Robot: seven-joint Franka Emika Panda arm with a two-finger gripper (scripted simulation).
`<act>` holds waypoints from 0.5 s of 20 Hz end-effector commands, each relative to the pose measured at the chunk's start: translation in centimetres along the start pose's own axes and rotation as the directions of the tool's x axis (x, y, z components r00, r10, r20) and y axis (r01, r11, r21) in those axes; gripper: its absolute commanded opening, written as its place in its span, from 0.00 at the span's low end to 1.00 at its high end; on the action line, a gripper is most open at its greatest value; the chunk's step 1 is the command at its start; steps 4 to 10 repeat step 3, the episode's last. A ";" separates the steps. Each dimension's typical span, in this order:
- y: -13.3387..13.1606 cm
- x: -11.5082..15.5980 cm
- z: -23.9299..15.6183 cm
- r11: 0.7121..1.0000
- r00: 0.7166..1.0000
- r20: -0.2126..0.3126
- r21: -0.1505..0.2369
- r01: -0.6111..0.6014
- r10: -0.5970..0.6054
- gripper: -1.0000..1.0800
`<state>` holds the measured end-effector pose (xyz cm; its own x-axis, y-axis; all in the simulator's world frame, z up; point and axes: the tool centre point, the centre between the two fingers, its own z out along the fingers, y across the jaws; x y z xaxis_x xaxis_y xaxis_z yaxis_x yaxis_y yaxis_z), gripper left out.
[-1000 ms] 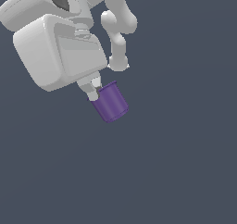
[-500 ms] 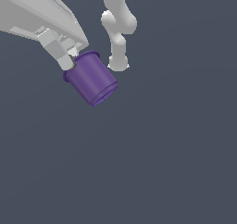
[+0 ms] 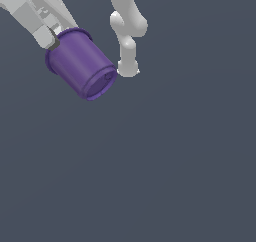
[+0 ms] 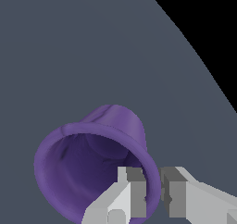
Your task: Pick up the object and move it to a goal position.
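The purple cup (image 3: 81,66), smooth and slightly tapered with a flared lip and flat base, hangs tilted in the air at the exterior view's upper left. The white, blocky gripper (image 4: 152,193) pinches its rim, one finger (image 4: 132,190) inside the hollow and one outside. Behind lies a uniform grey floor (image 3: 165,166).

Even, diffuse simulator lighting; no cast shadows or glare on the flat slate-grey ground. Soft shading models the purple cup (image 3: 80,66), darker inside in the wrist view. Edges are sharp but slightly pixelated. A black unrendered region fills the wrist view toward 2 o'clock.
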<state>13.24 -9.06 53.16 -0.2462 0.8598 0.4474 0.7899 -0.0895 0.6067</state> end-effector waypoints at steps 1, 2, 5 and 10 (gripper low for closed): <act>0.2 0.1 -0.3 1.000 1.000 -0.008 -0.004 0.006 -0.006 0.00; 0.3 0.1 -0.3 1.000 1.000 -0.008 -0.004 0.006 -0.006 0.00; 0.3 0.1 -0.3 1.000 1.000 -0.009 -0.004 0.006 -0.006 0.00; 0.3 0.1 -0.3 1.000 1.000 -0.009 -0.004 0.006 -0.006 0.00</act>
